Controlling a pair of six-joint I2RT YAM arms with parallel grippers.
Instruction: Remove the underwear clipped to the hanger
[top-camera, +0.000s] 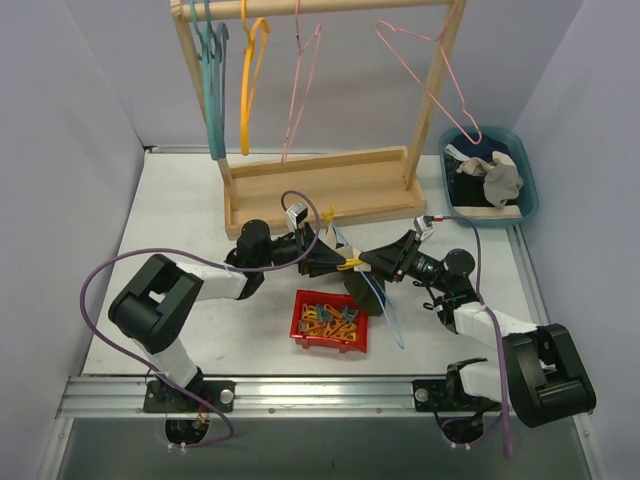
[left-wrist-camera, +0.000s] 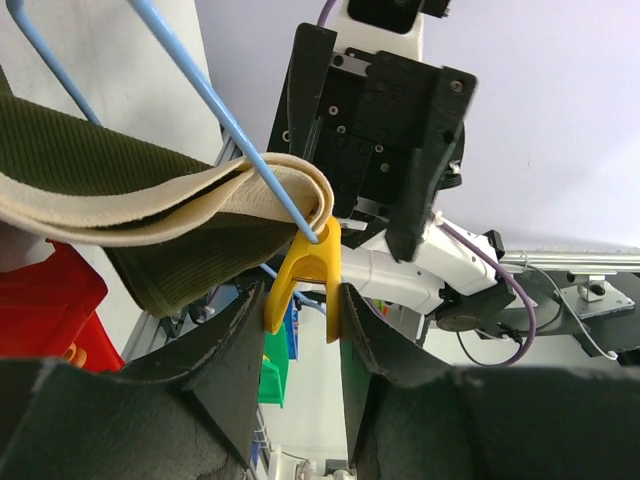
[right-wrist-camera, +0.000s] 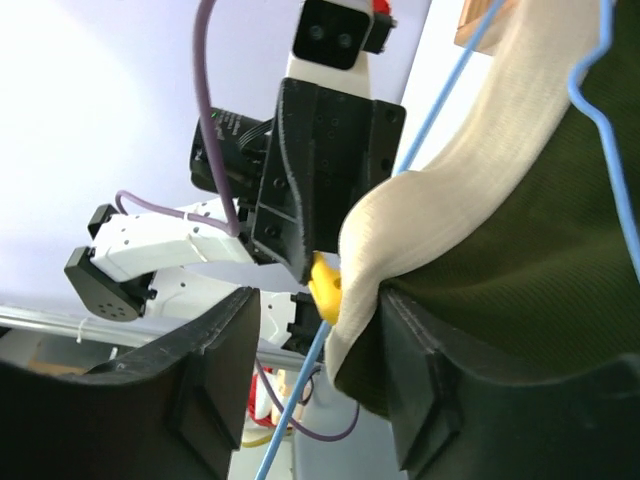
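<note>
Looking about two-thirds done, as a judgement. Seeing no cloth on the wooden rack, only bare hangers hooked over its bar. Finding a grey-beige piece and a dark piece lying in the blue bin at the far right, presumably two of the briefs, though too small to tell for sure. Leaving one to free: the dark olive underwear, hanging in the air between the two arms, just behind the red tray of loose clips, and pinned by its pale waistband to the wire of the blue hanger.

Pinching with the left gripper: closing both jaws onto the two legs of the yellow clip, apparently touching the plastic on each side. Not yet letting go at the clip's mouth, by the look of it, with band and wire both caught there.

Standing apart at the right gripper: showing a plain gap between the jaws and laying only one finger against the olive cloth and the waistband's edge. Letting the blue wire run through that gap untouched, and gripping nothing as far as visible.

Probably needing a harder squeeze on the clip, then a pull of the cloth clear and a drop into the bin.
</note>
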